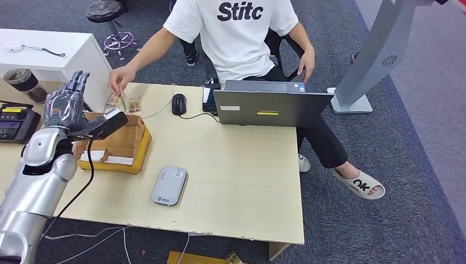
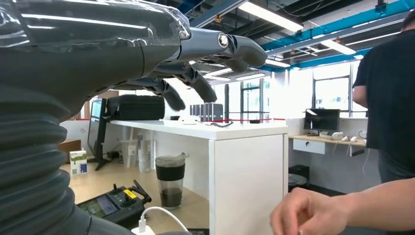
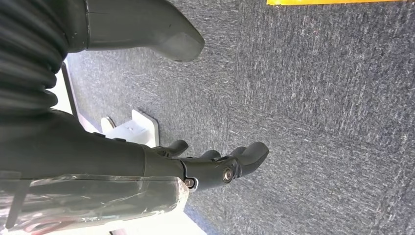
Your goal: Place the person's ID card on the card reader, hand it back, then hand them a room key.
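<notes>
Left hand, nearest the lens, is raised above the cardboard box, fingers spread and holding nothing. ID card stands on edge in the person's hand, just beyond and to the right of the left hand. Card reader lies nearer, mid-table. Right hand hangs over carpet, loosely apart, empty; left is clearly nearer.

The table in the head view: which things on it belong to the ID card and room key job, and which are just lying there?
For the job:
card reader
card in the person's hand
cardboard box
left hand, raised, holding nothing

Lying about:
laptop
mouse
cup
remote controller
</notes>
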Action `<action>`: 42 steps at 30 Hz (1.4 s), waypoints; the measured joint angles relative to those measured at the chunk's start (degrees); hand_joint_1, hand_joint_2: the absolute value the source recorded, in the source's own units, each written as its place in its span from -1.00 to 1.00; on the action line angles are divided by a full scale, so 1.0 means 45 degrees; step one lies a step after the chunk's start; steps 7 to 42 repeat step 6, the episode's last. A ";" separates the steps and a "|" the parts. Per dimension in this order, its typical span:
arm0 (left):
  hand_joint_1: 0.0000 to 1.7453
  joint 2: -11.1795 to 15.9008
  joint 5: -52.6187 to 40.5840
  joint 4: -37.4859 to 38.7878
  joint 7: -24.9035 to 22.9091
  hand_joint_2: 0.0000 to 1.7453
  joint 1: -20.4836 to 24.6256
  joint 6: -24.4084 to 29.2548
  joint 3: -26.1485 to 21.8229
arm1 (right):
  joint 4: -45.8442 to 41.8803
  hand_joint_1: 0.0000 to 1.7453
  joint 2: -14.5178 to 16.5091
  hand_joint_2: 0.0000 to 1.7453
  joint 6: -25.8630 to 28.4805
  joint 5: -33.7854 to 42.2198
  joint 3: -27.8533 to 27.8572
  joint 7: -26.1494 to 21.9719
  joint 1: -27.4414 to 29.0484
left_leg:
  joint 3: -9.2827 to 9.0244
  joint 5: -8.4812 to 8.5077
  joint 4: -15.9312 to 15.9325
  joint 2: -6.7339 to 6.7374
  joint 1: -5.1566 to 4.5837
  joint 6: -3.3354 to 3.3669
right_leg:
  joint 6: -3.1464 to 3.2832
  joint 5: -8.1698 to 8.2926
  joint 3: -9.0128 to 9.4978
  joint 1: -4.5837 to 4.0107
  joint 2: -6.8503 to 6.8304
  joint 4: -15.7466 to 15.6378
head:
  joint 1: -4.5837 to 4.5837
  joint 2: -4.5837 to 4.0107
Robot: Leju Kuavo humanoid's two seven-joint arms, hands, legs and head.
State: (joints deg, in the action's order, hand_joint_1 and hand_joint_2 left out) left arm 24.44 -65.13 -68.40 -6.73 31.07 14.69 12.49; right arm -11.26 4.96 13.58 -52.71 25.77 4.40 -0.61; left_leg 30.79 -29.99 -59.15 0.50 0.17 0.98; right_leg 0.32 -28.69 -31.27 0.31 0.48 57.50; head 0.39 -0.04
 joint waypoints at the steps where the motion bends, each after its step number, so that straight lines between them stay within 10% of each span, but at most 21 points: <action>1: -1.00 0.0006 0.0065 -0.0091 0.0032 1.00 -0.0133 0.0077 -0.0030 | 0.0000 -1.00 0.0000 1.00 0.0006 0.0004 0.0000 -0.0007 0.0000 | 0.0001 0.0000 0.0000 -0.0001 0.0000 0.0000 | 0.0000 0.0000 0.0001 0.0000 0.0000 0.0000 | 0.0000 0.0000; 42: -1.00 0.0089 0.0547 -0.0972 0.0528 1.00 -0.1185 0.0618 -0.0411 | 0.0002 -1.00 0.0002 1.00 0.0085 0.0045 0.0031 -0.0017 0.0010 | 0.0000 -0.0005 0.0003 0.0012 0.0000 -0.0002 | 0.0001 -0.0002 -0.0001 0.0001 0.0006 0.0002 | -0.0002 0.0000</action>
